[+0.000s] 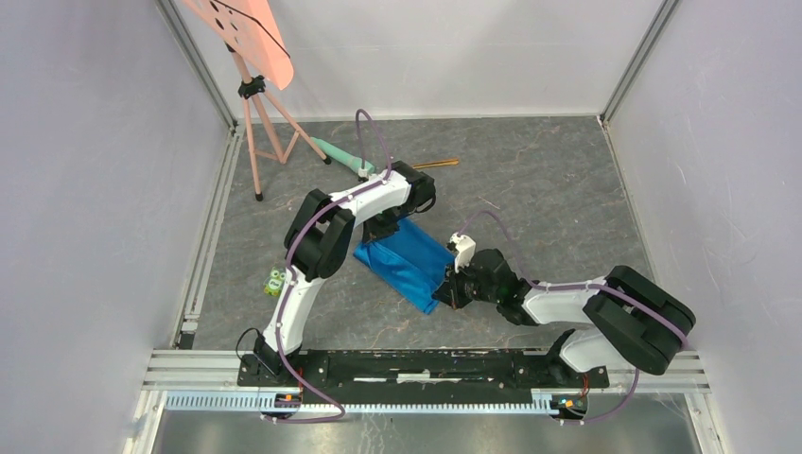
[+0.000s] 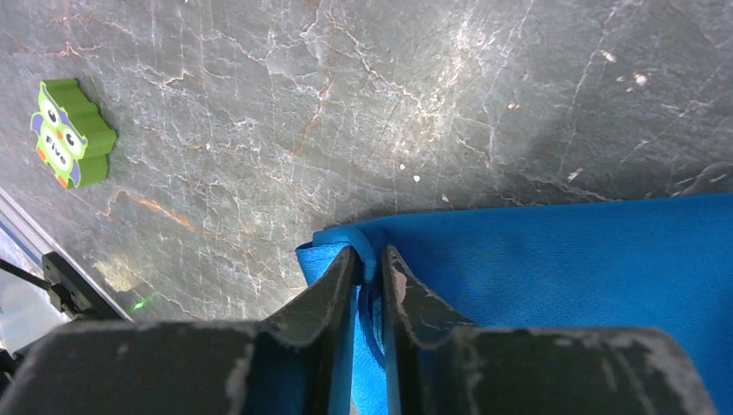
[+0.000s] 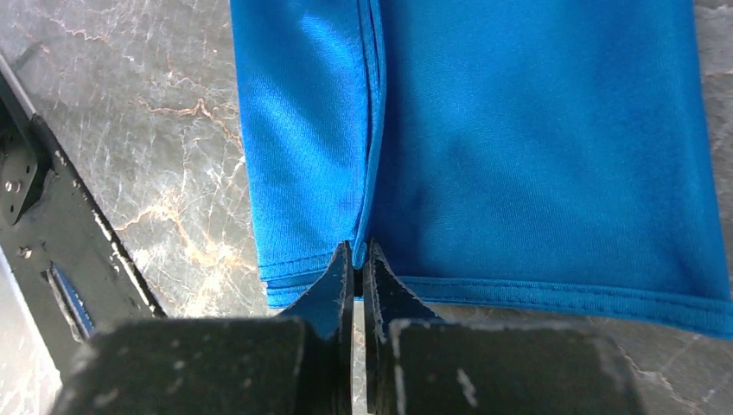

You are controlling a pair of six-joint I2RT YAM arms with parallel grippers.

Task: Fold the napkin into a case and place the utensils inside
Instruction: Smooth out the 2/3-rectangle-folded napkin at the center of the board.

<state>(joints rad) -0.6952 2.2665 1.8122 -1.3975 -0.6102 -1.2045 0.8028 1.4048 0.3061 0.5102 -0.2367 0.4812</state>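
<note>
The blue napkin (image 1: 409, 262) lies folded in layers on the marble table, mid-centre. My left gripper (image 1: 383, 230) is at its far left end, and in the left wrist view this gripper (image 2: 370, 252) is shut on a bunched fold of the napkin (image 2: 562, 259). At the near right end, my right gripper (image 1: 445, 293) pinches the cloth. The right wrist view shows the gripper (image 3: 358, 247) shut on the hem, where an inner edge meets the napkin (image 3: 536, 138). A copper-gold utensil handle (image 1: 438, 164) lies at the back, partly hidden behind the left arm.
A mint-green cylinder (image 1: 339, 154) lies at the back, left of the utensil. A pink tripod (image 1: 257, 104) stands at the back left. A small green toy block (image 1: 274, 281) sits beside the left arm, also seen as the toy block (image 2: 71, 131). Grey walls enclose the table.
</note>
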